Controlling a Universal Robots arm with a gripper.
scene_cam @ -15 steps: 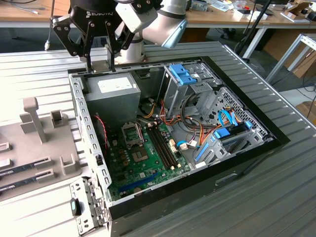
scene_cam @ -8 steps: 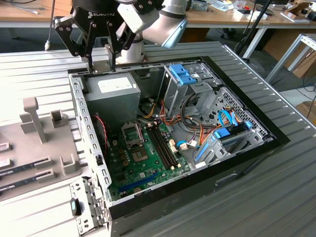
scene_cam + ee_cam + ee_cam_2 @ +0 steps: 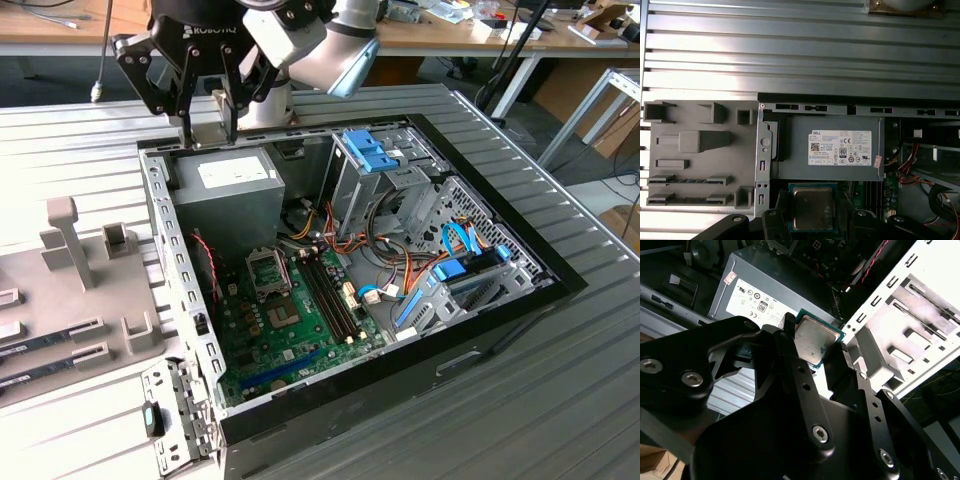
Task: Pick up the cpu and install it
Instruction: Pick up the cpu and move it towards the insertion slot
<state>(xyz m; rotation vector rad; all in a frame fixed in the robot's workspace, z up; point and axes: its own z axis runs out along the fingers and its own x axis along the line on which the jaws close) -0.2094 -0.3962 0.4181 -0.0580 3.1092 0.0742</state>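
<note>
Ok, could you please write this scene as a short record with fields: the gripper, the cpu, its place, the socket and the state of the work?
gripper: gripper shut on the cpu
cpu: metal top showing, held by its edges
place: raised over the open computer case, near the power supply
socket: socket on the motherboard, apart from the gripper
beside case: grey holder tray, on the exterior view's left
work: cpu picked up, not yet installed
</note>
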